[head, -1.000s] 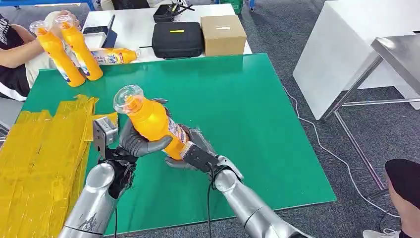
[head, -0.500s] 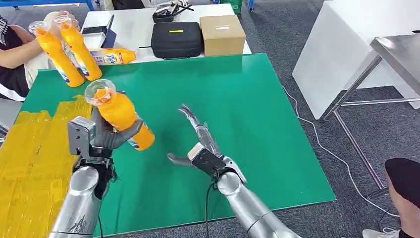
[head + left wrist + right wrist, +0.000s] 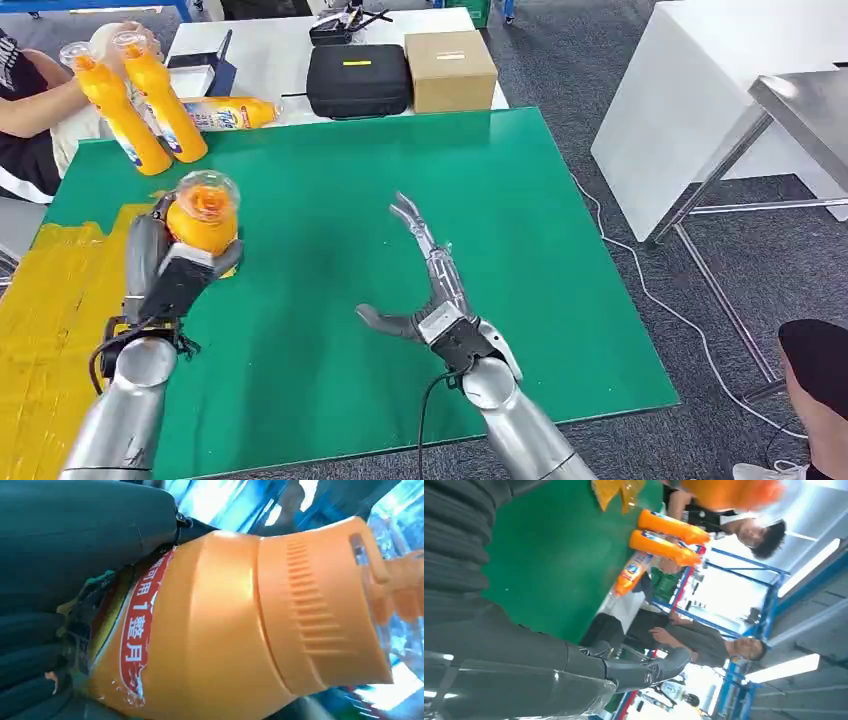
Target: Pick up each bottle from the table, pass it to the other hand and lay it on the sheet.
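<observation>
At the left of the head view, the left robot hand [image 3: 172,262] grasps an orange bottle [image 3: 202,215], its clear cap tipped toward the camera, held above the edge where the yellow sheet [image 3: 55,330] meets the green table [image 3: 480,200]. The left wrist view shows the same bottle close up, its red label against the dark fingers [image 3: 30,645]. At the centre of the head view, the right robot hand [image 3: 432,290] is released, fingers spread and stretched forward over the table, grasping nothing. At the upper left, two more orange bottles [image 3: 140,100] stand upright in front of a person, and another bottle [image 3: 225,113] lies on its side just beside them. A black case [image 3: 358,78] and a cardboard box [image 3: 450,68] sit at the top centre.
</observation>
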Motion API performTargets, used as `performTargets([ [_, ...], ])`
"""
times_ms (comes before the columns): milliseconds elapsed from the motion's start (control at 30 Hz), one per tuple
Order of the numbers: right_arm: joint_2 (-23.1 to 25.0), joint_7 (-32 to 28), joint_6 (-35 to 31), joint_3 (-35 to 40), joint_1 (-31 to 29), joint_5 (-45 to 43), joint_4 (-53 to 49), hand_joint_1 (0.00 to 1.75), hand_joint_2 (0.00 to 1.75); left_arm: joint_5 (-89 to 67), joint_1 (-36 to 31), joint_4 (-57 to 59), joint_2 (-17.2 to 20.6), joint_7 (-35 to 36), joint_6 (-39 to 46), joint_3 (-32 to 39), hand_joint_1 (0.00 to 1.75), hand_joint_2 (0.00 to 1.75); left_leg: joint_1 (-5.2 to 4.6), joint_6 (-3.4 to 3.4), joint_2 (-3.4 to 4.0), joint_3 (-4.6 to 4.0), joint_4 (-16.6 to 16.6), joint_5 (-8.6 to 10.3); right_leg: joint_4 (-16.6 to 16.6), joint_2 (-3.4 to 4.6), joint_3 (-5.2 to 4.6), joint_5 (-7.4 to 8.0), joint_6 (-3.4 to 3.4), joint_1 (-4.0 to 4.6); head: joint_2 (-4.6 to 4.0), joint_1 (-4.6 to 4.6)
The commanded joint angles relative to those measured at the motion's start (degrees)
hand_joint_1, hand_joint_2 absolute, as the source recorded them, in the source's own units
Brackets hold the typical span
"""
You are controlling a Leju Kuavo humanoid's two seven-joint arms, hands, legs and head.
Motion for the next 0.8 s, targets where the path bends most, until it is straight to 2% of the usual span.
performTargets([
  [33, -2.3, 0.4, 1.6, -0.4, 0.5, 0.4, -3.6, 0.00, 1.75, -15.4, -7.5, 8.2, 2.8, 3.1, -0.7, -3.6, 1.75, 1.75, 0.04, -0.10, -0.17, 0.07, 0.0, 0.00, 0.0, -0.24, 0.13, -0.05, -0.02, 0.04, 0.02, 0.02],
  [167, -2.1, 0.4, 1.8, -0.6, 0.4, 0.5, -3.4, 0.00, 1.75, -19.5, -8.3, 10.1, 3.3, 4.5, -0.2, -4.0, 1.75, 1.75, 0.03, -0.10, -0.04, 0.12, 0.0, -0.01, 0.0, -0.13, 0.13, -0.04, -0.02, 0.03, 0.00, 0.02],
  [233, -2.0, 0.4, 2.2, -0.9, 0.6, 0.6, -3.8, 0.00, 1.75, -31.3, -10.2, 14.3, 4.7, 9.3, 0.0, -6.4, 1.75, 1.75, 0.05, -0.16, -0.11, 0.23, -0.1, -0.02, -0.1, -0.24, 0.26, -0.08, -0.03, 0.05, 0.02, 0.02],
  [300, -1.9, 0.2, 2.5, -1.4, 1.2, 0.9, -4.1, 0.00, 1.75, -37.0, -12.2, 19.7, 5.0, 10.0, -1.4, -6.9, 1.75, 1.75, 0.02, -0.09, -0.15, 0.12, 0.0, 0.01, 0.0, -0.24, 0.15, -0.06, -0.02, 0.03, 0.00, 0.02],
  [433, -1.7, -0.2, 3.2, -2.3, 2.1, 1.7, -4.7, 0.00, 1.75, -35.4, -16.4, 30.8, 5.5, 4.3, -4.2, -6.3, 1.75, 1.75, 0.04, -0.13, -0.14, 0.25, -0.1, 0.01, -0.1, -0.26, 0.29, -0.05, -0.02, 0.04, 0.00, 0.02],
  [533, -1.3, 0.0, 3.9, -2.5, 1.9, 2.4, -4.7, 0.00, 1.75, -36.4, -19.5, 37.5, 7.0, 4.7, -5.8, -5.9, 1.75, 1.75, 0.04, -0.12, -0.05, 0.21, -0.1, -0.01, 0.0, -0.17, 0.22, -0.05, -0.02, 0.05, 0.02, 0.02],
  [600, -1.1, 0.1, 4.3, -2.6, 1.5, 2.6, -4.3, 0.00, 1.75, -37.3, -22.5, 42.9, 7.7, 5.6, -9.8, -5.8, 1.75, 1.75, 0.06, -0.10, -0.02, 0.12, 0.0, -0.01, 0.0, -0.12, 0.14, -0.03, -0.02, 0.05, 0.00, 0.04],
  [800, -0.6, 0.5, 4.9, -2.4, 1.1, 2.9, -3.8, 0.00, 1.75, -39.4, -27.1, 49.9, 10.0, 8.4, -13.1, -5.4, 1.75, 1.75, 0.08, -0.10, 0.05, 0.08, 0.0, -0.02, 0.0, -0.06, 0.09, -0.02, -0.03, 0.07, 0.02, 0.02],
])
